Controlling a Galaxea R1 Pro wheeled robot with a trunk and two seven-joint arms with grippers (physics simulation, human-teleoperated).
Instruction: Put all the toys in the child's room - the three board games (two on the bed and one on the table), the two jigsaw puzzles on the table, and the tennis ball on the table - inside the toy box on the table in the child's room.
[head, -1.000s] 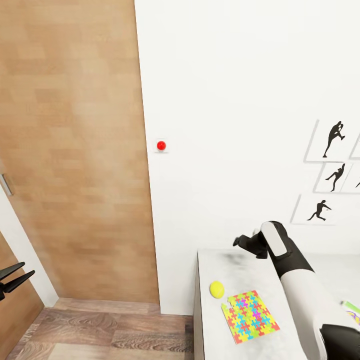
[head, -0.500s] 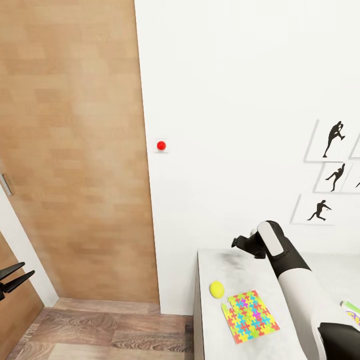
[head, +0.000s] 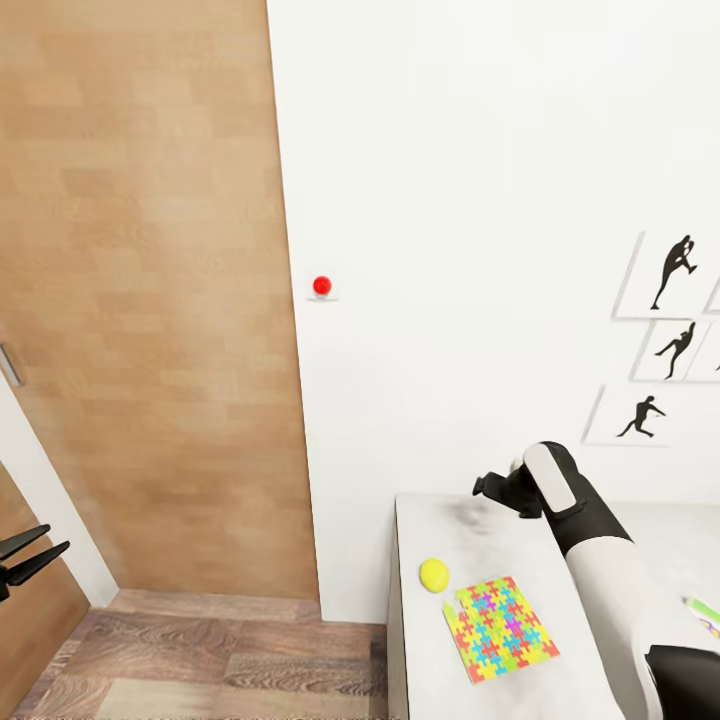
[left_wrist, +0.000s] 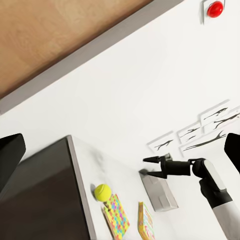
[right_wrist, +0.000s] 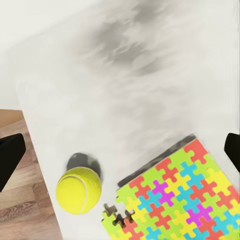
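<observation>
your jigsaw puzzle (head: 499, 628) and tennis ball (head: 434, 575) lie near you on the table (head: 480, 530). your right gripper (head: 484, 487), fingers apart, hangs past them, so pull back. your left gripper (head: 35, 554), also apart, is far off.

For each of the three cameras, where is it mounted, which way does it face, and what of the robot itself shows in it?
Head view: from the head, forward and down at the table corner, wall and wooden door; right arm and right gripper show, left gripper at the edge.
Left wrist view: faces across to the table and posters; right gripper in sight.
Right wrist view: straight down on the tennis ball and jigsaw puzzle; dark fingertips at both edges.
All three share the ball and puzzle.
</observation>
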